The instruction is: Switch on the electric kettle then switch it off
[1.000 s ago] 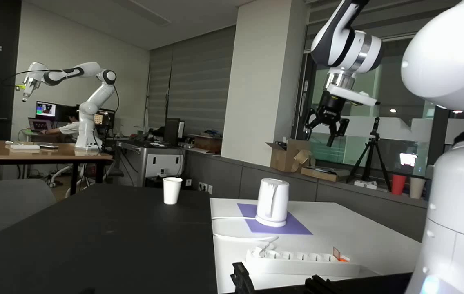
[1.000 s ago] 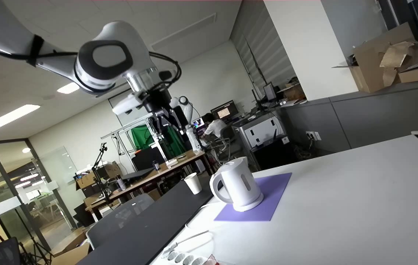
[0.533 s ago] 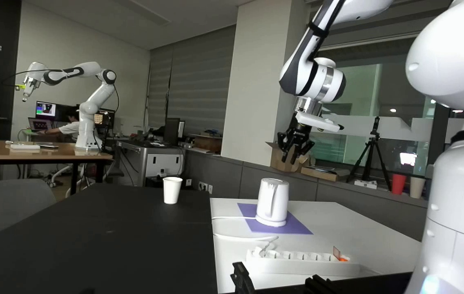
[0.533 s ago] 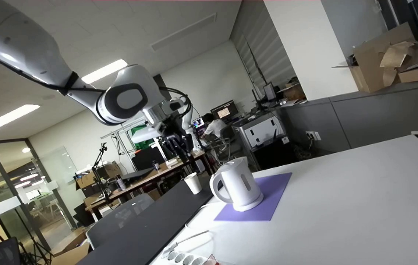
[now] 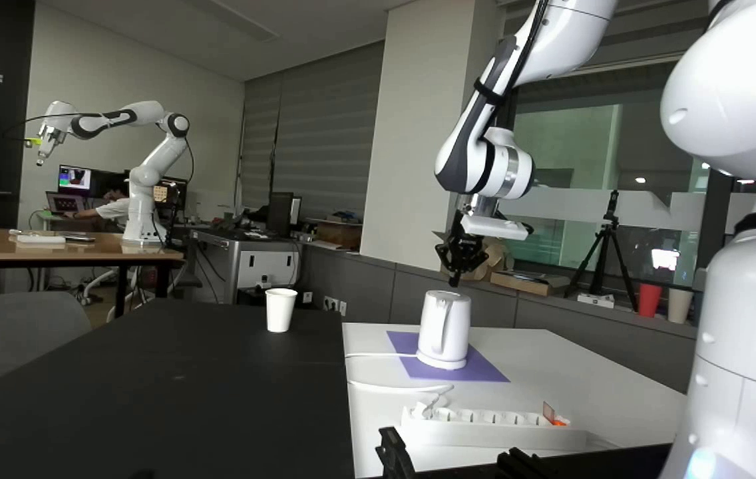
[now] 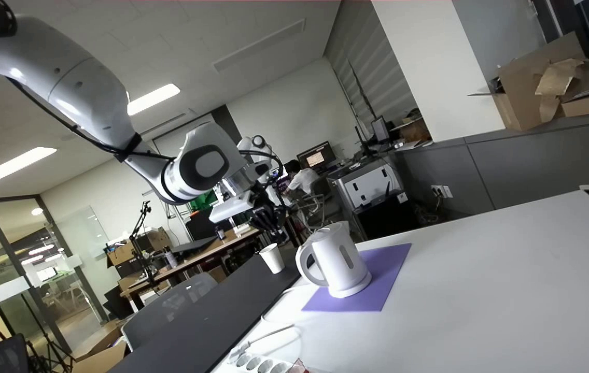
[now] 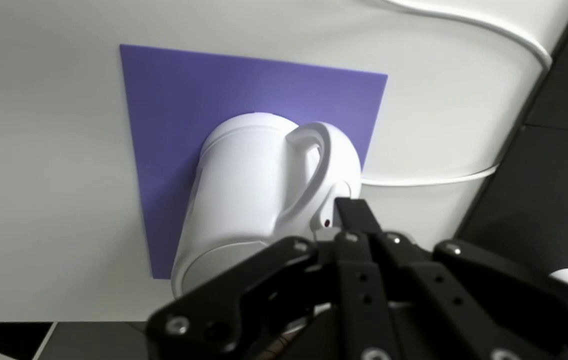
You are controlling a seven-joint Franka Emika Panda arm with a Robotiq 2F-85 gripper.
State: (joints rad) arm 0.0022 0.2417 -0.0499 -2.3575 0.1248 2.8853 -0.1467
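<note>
Fingers pressed together and gripping nothing hang near the apparent switch on the kettle, upright on a purple mat atop the white desk, as the reach to turn it on seems in hand, the next move likely calling for a gentle, well-aligned press.

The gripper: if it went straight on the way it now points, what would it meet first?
Most likely the kettle, near the top of its handle, which the gripper overlaps in the wrist view; depth is unclear, so it could pass just beside.
</note>
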